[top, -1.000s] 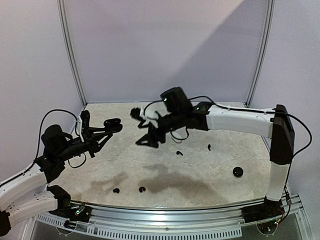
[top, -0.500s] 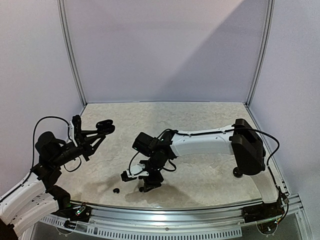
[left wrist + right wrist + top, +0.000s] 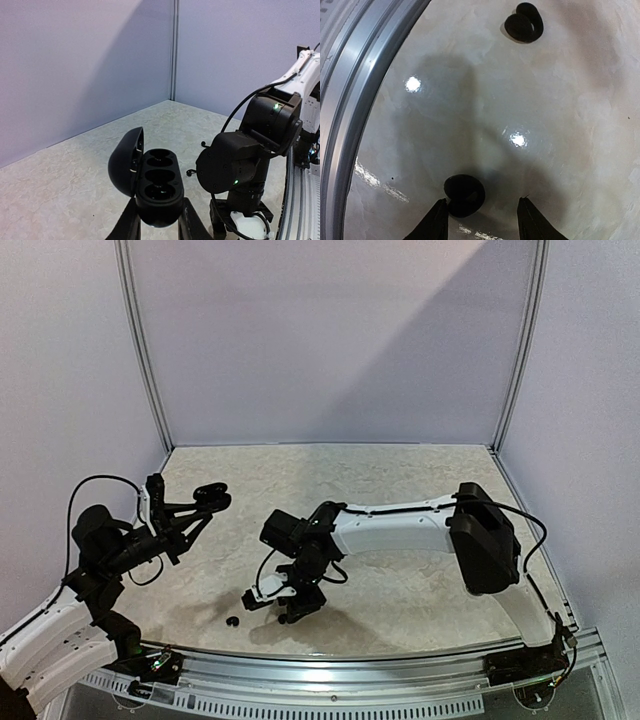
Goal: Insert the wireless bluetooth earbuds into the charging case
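Observation:
My left gripper point(image 3: 160, 226) is shut on an open black charging case point(image 3: 159, 187) and holds it above the table, lid point(image 3: 125, 162) swung to the left and its wells empty. The case also shows in the top view point(image 3: 212, 494). My right gripper point(image 3: 482, 220) is open and points down at a tilt near the table's front edge point(image 3: 292, 612). A black earbud point(image 3: 464, 195) lies on the table between its fingers, against the left one. A second black earbud point(image 3: 523, 24) lies farther off and also shows in the top view point(image 3: 232, 621). No white earbuds are in view.
The metal front rail point(image 3: 350, 75) runs close beside the right gripper. Two more small black earbuds point(image 3: 190, 172) lie on the table beyond the right wrist point(image 3: 240, 165) in the left wrist view. The right arm's elbow point(image 3: 482, 540) hangs over the table's right side.
My right arm has swung from mid-table to the front edge and lowered its open fingers around a black earbud. My left arm has drawn back slightly with the case.

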Controlling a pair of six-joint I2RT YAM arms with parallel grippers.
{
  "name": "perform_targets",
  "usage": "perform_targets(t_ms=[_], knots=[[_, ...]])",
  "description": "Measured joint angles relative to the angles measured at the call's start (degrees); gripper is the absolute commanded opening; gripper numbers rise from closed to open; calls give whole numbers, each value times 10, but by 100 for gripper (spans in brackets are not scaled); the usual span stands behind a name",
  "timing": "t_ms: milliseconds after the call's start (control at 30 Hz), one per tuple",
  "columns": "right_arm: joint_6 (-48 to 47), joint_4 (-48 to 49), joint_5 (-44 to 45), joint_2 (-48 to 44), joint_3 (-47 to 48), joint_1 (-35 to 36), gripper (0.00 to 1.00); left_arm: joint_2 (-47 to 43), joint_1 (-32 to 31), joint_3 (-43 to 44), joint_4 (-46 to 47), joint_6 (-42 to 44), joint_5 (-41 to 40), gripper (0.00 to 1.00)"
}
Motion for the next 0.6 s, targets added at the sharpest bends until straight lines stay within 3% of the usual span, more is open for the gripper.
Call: perform_targets(t_ms=[133, 367, 600], knots=[[-6, -7, -4, 8, 14, 1, 43, 0, 0, 0, 2, 0, 0, 0], [-17, -15, -11, 19, 31, 1, 24, 0, 0, 0, 4, 2, 0, 0], [-23, -16, -12, 20, 33, 2, 17, 0, 0, 0, 5, 9, 0, 0]])
